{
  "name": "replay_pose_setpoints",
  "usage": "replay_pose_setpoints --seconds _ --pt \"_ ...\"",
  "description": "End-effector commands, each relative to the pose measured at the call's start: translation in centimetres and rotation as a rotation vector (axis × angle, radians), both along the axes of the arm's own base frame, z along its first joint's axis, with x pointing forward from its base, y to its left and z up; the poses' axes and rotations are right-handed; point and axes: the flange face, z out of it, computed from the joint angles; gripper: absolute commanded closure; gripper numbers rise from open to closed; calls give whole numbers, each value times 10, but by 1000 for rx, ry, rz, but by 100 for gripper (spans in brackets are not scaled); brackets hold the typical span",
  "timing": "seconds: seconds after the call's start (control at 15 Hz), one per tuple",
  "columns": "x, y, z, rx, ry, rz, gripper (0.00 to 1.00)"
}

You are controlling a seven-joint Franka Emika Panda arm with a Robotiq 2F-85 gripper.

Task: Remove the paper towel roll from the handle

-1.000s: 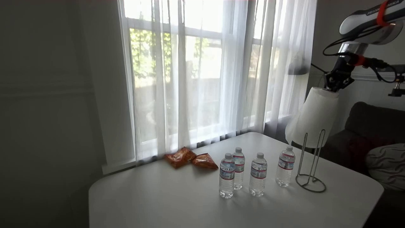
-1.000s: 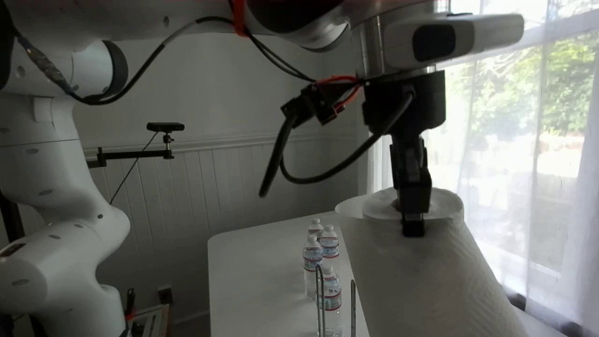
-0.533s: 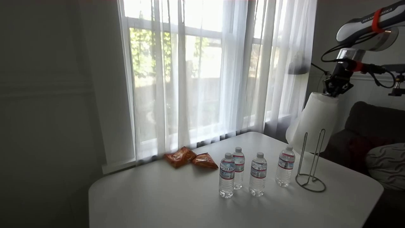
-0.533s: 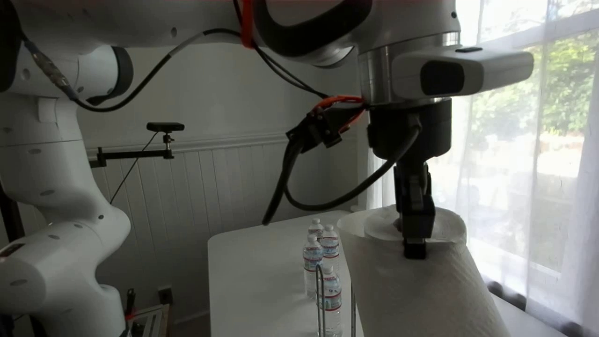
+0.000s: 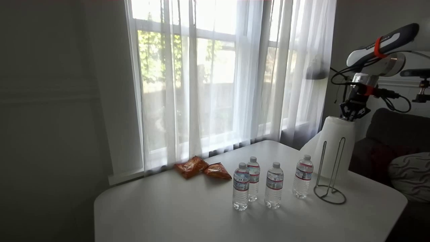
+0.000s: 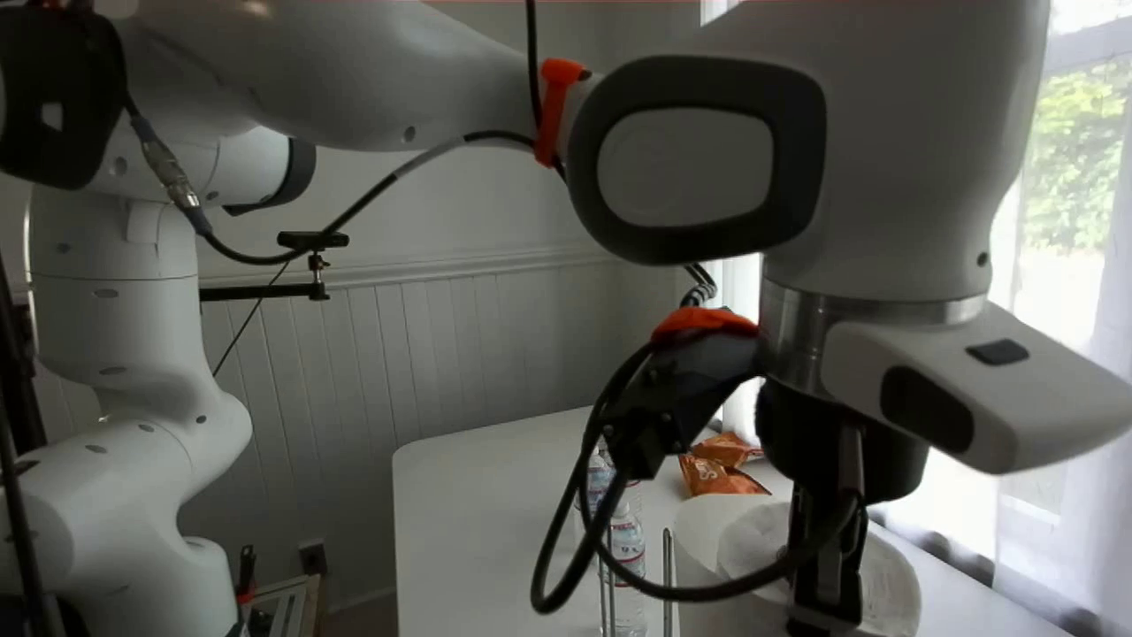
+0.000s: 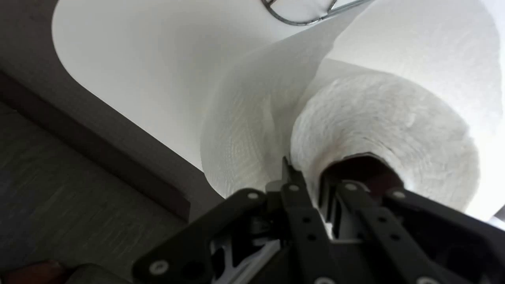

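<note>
Gripper (image 7: 307, 177) pinches one roll (image 5: 332, 148); table (image 5: 174, 208) bears one handle (image 5: 321, 164), four bottles (image 5: 274, 185), two packets (image 5: 192, 167).

In an exterior view, a daylit window (image 5: 218, 80) glows behind sheer curtains (image 5: 251, 87) at twelve o'clock; a dim wall (image 5: 50, 134) stands at nine, a dark sofa (image 5: 389, 131) at three, a white table (image 5: 174, 215) at six. In the wrist view, dark floor (image 7: 79, 205) lies at eight.

hand (image 7: 309, 177) pinching paper roll (image 7: 388, 122), handle (image 7: 298, 23) nearby
</note>
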Motion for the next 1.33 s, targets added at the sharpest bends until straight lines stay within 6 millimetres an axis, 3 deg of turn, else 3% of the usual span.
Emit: replay_pose_setpoints --seconds 0.0,0.33,0.4,0.6,1.0,1.27 --pt "9 -11 -16 -5 -9 -20 97" --pt "15 -8 -29 -4 -10 -25 97" --pt "15 -9 -28 -8 -11 -38 61" --pt "14 -5 -20 -14 -25 -36 48" --pt "16 12 2 -32 -59 -7 5" --pt "14 25 24 -49 -57 -14 0"
